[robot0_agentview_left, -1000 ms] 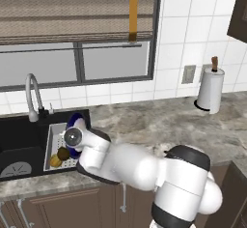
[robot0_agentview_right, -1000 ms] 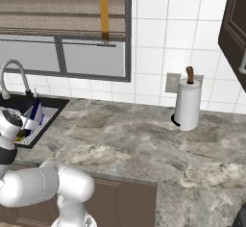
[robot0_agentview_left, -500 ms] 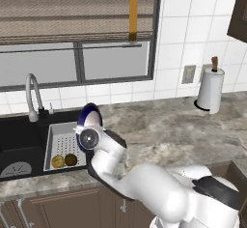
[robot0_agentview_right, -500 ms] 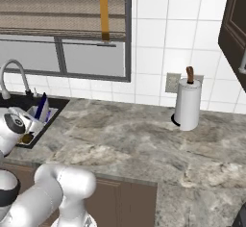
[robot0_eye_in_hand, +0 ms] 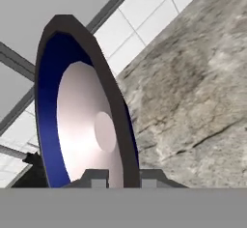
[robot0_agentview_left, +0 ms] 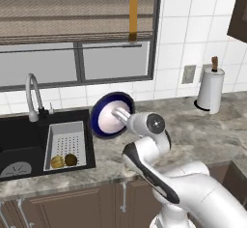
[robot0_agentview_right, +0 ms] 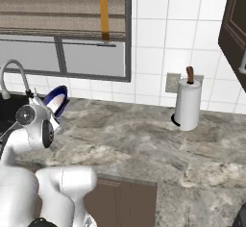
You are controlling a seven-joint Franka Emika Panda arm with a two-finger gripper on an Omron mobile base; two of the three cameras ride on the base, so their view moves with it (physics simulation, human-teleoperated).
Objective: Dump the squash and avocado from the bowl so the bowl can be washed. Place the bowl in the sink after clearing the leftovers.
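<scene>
My gripper (robot0_eye_in_hand: pixel 123 179) is shut on the rim of the bowl (robot0_eye_in_hand: pixel 82 116), which stands on edge, dark blue outside and white inside, with nothing in it. In the left base view the bowl (robot0_agentview_left: pixel 113 115) hangs above the counter just right of the sink (robot0_agentview_left: pixel 19 142), its white inside facing the camera, with the gripper (robot0_agentview_left: pixel 123 118) at its right rim. The right base view shows the bowl (robot0_agentview_right: pixel 55 101) behind my white hand. The yellowish squash (robot0_agentview_left: pixel 57 162) and the darker avocado (robot0_agentview_left: pixel 71 160) lie side by side in the perforated tray (robot0_agentview_left: pixel 67 135).
A chrome gooseneck faucet (robot0_agentview_left: pixel 33 94) rises behind the black basin. A paper towel roll (robot0_agentview_left: pixel 211 91) stands at the back right against the tiled wall. Marbled grey counter (robot0_agentview_right: pixel 144 139) stretches to the right. A window sits behind the sink.
The bowl has risen from over the tray and swung right, to above the counter edge, tipped on its side. The two food pieces stay in the tray.
</scene>
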